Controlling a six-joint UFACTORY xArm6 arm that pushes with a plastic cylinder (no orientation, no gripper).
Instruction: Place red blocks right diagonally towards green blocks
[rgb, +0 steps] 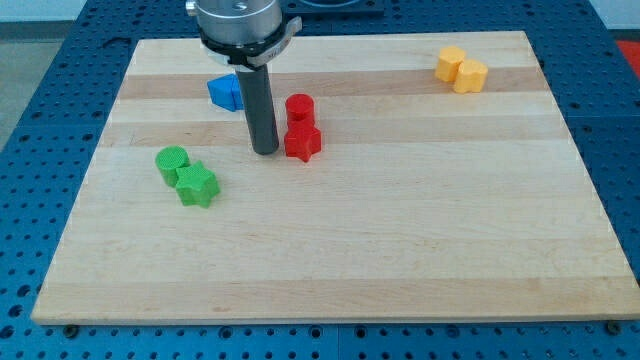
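A red cylinder (299, 108) stands just above a red star-shaped block (302, 142), the two touching, a little left of the board's middle near the view's top. A green cylinder (172, 163) and a green star-shaped block (197, 186) touch each other at the view's left. My tip (265, 151) rests on the board just left of the red star block, close to it, and to the right of and a little above the green blocks.
A blue block (226, 92) lies behind the rod, partly hidden by it. Two yellow blocks (461, 69) sit together at the view's top right. The wooden board (400, 240) lies on a blue perforated table.
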